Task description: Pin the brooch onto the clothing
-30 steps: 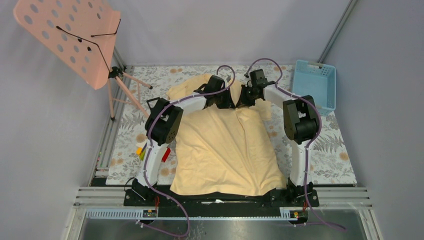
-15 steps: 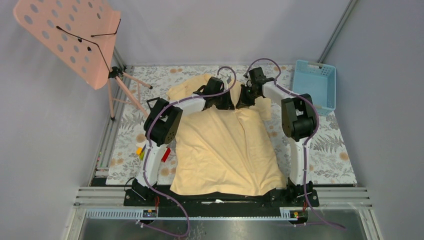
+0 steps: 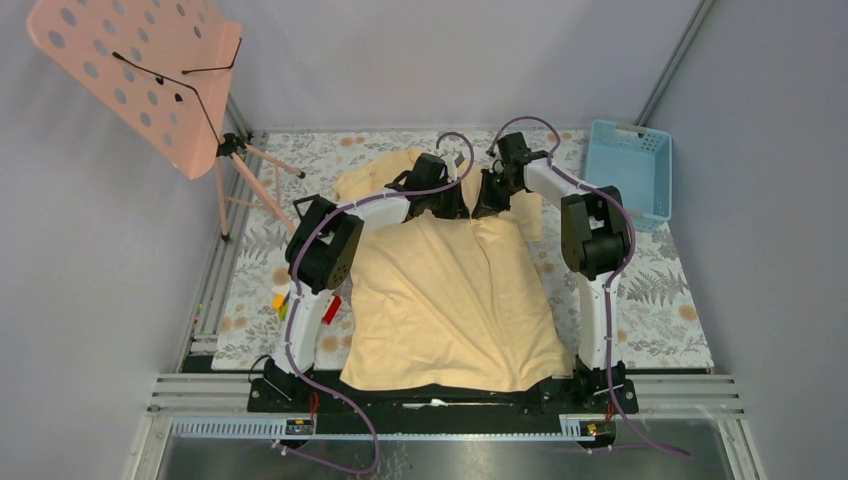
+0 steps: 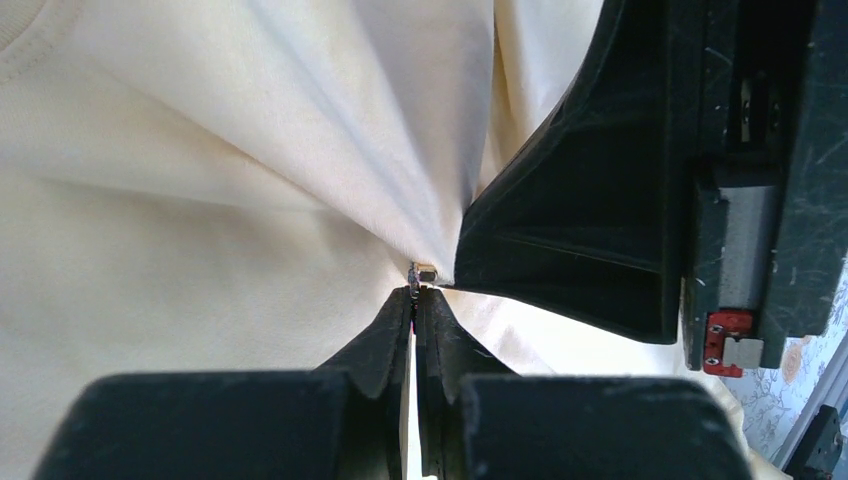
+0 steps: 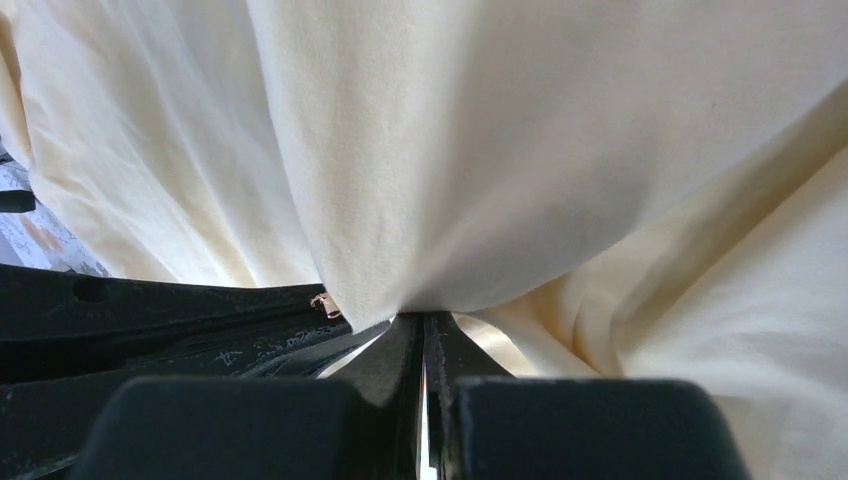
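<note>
The pale yellow T-shirt (image 3: pixel 450 300) lies flat on the table, pulled up into a peak near its neck, where both grippers meet. My left gripper (image 3: pixel 461 203) is shut, with a tiny silvery piece of the brooch (image 4: pixel 422 271) at its tips, pressed against bunched cloth (image 4: pixel 250 200). My right gripper (image 3: pixel 484 199) is shut on a fold of the shirt (image 5: pixel 520 160). In the right wrist view the small metal piece (image 5: pixel 325 305) shows just left of my right gripper (image 5: pixel 422 320). Most of the brooch is hidden. The right gripper's black body (image 4: pixel 600 190) sits right against my left gripper (image 4: pixel 414 292).
A light blue basket (image 3: pixel 627 165) stands at the back right. A pink perforated music stand (image 3: pixel 140 70) rises at the back left, its legs on the floral table cover (image 3: pixel 660 300). A red toy with coloured sticks (image 3: pixel 331 308) lies beside the left arm.
The right arm's elbow and wrist have shifted slightly left and back. Both grippers stay shut together at the shirt's peak.
</note>
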You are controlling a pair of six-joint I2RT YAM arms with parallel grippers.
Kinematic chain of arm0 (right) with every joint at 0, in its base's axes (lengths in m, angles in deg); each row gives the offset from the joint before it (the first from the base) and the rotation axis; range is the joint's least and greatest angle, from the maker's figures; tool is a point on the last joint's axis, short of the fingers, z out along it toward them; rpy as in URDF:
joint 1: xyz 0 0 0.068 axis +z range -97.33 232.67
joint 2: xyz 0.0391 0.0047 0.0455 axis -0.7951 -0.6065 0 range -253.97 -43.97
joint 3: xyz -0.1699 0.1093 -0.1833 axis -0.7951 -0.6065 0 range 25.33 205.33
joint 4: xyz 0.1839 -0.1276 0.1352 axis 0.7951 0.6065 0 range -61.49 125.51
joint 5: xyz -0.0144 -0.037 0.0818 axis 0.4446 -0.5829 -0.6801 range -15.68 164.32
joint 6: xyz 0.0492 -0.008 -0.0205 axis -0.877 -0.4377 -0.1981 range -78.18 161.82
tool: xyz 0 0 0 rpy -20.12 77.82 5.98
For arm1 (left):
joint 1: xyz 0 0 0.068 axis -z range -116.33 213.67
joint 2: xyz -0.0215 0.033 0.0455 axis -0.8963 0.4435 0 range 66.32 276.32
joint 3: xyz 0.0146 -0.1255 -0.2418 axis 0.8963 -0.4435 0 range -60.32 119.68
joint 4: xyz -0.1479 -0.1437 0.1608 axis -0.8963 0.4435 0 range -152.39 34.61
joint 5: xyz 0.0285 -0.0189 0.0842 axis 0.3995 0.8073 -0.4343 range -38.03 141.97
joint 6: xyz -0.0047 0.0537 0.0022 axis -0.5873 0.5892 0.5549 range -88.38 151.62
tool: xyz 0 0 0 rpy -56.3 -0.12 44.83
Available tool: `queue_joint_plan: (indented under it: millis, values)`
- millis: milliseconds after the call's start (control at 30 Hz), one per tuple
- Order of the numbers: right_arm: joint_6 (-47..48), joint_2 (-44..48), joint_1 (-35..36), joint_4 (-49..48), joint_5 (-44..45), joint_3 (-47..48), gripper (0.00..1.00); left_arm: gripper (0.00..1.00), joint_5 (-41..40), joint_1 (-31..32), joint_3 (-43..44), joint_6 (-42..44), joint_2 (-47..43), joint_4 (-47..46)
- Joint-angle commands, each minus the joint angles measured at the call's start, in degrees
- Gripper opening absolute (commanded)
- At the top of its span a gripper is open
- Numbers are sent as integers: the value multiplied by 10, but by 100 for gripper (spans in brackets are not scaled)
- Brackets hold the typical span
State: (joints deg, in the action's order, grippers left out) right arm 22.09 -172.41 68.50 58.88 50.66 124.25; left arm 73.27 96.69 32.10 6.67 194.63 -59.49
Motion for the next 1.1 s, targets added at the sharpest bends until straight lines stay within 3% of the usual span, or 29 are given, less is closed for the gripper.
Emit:
queue_joint_plan:
  millis: [0,633,833,1067]
  values:
    - [16,-15,-3,24,2,21,0,0,49,11,16,13,-48,-57]
    - [18,-8,-4,40,9,30,0,0,83,5,-15,-5,-64,-118]
    - [33,55,-8,21,21,-9,29,0,108,-8,-4,-11,-47,-112]
    - [43,160,-30,-13,30,-122,54,0,149,-24,7,-12,-26,-115]
